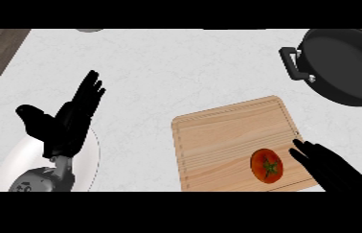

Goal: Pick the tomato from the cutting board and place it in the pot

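Head view, right hand: The right hand [331, 168] is seen at lower right, fingers straight and slightly spread, with nothing held.
Tomato: The tomato [266, 166] is pictured just left of that hand's fingers, lying on the cutting board [219, 136]; contact cannot be told.
Pot: The black pot [339, 64] is set well ahead of the right hand, on the counter [176, 69].
Left hand: The left hand [74, 114] is shown open, fingers up, far to the left, a white plate [14, 157] beneath its wrist.
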Robot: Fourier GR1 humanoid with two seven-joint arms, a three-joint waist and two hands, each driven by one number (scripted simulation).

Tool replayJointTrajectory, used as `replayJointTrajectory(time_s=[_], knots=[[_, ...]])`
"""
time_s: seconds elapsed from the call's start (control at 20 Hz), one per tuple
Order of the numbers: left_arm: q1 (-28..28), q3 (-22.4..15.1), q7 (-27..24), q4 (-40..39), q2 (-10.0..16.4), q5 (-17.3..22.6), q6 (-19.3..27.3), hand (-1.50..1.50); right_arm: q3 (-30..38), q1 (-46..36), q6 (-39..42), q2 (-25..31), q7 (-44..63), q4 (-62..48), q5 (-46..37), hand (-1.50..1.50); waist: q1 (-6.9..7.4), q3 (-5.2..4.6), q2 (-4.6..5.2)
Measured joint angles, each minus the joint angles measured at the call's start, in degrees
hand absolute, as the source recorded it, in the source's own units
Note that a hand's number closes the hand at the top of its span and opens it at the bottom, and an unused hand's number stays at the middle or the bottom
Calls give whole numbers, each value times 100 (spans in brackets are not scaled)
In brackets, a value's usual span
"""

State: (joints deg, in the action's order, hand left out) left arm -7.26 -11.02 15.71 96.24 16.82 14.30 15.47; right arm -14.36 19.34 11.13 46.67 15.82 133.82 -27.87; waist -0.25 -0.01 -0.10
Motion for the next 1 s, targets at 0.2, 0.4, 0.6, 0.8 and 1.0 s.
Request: replayJointTrajectory(time_s=[0.2, 0.4, 0.6, 0.8, 1.0], knots=[[-37, 54, 101, 45, -56, -53, -24, 0, -153, 49, -88, -136, -62, -19, -169, -150, -16, 1, -5], [-147, 219, 43, -152, -92, -40, -145, 0, -504, -93, -136, -400, 188, -129, -520, -150, -12, -1, 0], [-178, 200, 9, -213, -208, -139, -176, 0, -834, -433, 10, -684, 706, -219, -1045, -150, 12, -1, 4], [-54, 268, -61, -189, -251, -183, -299, 0, -1096, -710, 199, -1038, 1030, -455, -1603, -150, 25, 0, 6], [11, 265, 158, 59, -350, -322, -252, 0, -1232, -997, 459, -1380, 1155, -735, -1933, -150, 31, 0, 6]])
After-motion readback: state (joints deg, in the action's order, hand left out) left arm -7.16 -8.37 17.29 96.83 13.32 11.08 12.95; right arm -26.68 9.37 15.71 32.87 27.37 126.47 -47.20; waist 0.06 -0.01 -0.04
